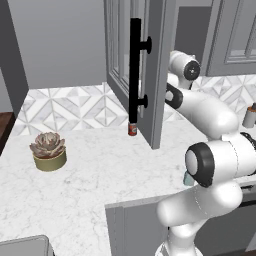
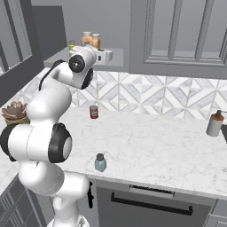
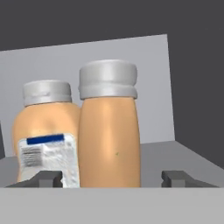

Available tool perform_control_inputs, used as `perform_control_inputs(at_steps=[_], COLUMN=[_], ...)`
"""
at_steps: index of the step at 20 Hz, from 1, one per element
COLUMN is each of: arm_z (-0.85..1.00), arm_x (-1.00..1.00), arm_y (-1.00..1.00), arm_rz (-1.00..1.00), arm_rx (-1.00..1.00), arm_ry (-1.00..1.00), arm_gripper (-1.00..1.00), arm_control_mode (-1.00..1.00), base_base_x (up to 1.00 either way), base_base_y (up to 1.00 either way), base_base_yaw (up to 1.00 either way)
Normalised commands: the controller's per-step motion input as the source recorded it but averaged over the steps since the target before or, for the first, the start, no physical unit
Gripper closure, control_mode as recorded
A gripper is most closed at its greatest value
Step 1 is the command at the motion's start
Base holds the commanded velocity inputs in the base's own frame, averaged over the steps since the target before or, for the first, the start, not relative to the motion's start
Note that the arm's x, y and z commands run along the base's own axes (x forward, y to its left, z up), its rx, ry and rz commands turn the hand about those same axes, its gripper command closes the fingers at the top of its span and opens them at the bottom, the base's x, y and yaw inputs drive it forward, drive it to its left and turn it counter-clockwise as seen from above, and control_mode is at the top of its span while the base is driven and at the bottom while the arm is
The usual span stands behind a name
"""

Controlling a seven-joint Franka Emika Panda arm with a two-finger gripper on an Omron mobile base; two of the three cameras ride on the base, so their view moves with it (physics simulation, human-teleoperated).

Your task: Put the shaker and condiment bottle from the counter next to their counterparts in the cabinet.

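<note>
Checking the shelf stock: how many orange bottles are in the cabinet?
2: the condiment bottle between the open gripper fingertips, and a labelled orange bottle touching its side. Others may be hidden.

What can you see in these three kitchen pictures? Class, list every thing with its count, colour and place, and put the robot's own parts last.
condiment bottle: one, amber-orange with pale cap, upright on the cabinet shelf between the open fingertips
labelled bottle: one, orange with pale cap and white label, on the shelf beside it, touching or nearly so
cabinet: one, grey, glass-panelled door open, long black bar handle
shaker: one, teal-grey with darker cap, near the counter's front edge
counter: one, white grey-veined marble
red can: one, on the counter near the tiled wall
succulent: one, reddish in a yellow pot, counter's left part
dispenser: one, grey with brown top, counter's right part
gripper: one, dark tips, open around the condiment bottle
arm: one, white with dark joints
</note>
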Motion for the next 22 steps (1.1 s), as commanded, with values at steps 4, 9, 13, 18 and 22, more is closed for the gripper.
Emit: perform_control_inputs(at_steps=[4, 9, 13, 18, 22], arm_z=[-0.06, 0.23, 0.07, 0.0, 0.0], arm_x=[-0.04, -0.01, -0.28, -0.75, -1.0], arm_y=[0.0, -0.01, 0.0, 0.0, 0.01], arm_rz=[0.0, 0.0, 0.0, 0.0, -0.02], arm_rx=[0.02, 0.03, 0.0, 0.0, 0.0], arm_ry=[0.0, 0.1, 0.07, 0.0, -0.01], arm_gripper=[-1.0, -1.0, -1.0, -1.0, -1.0], arm_control_mode=[-1.0, -1.0, -1.0, -1.0, -1.0], base_base_x=[0.0, 0.0, 0.0, 0.0, 0.0], base_base_y=[0.0, 0.0, 0.0, 0.0, 0.0], base_base_yaw=[0.0, 0.0, 0.0, 0.0, 0.0])
